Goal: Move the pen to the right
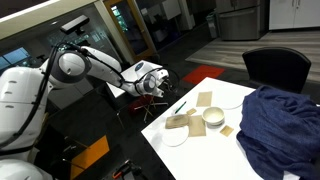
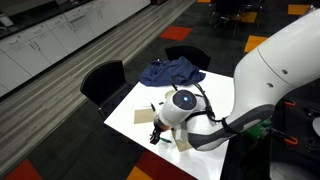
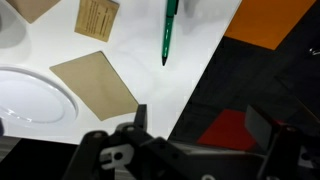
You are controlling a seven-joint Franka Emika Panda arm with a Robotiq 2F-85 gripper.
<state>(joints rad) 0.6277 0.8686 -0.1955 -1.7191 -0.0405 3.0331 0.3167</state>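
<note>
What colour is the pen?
The pen is green; the wrist view shows it best.

The arm (image 1: pixel 95 62) is extended, with the wrist angled downward. The gripper (image 3: pixel 200 125) has its 2 fingers (image 3: pixel 140 118) spread wide apart, gripping nothing.

Green pen (image 3: pixel 169 30), white table (image 3: pixel 190 70), tan cardboard (image 3: pixel 95 85)

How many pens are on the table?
1. The green pen lies on the white table near its edge, beside a tan cardboard piece. The blue cloth in an exterior view could hide more.
</note>
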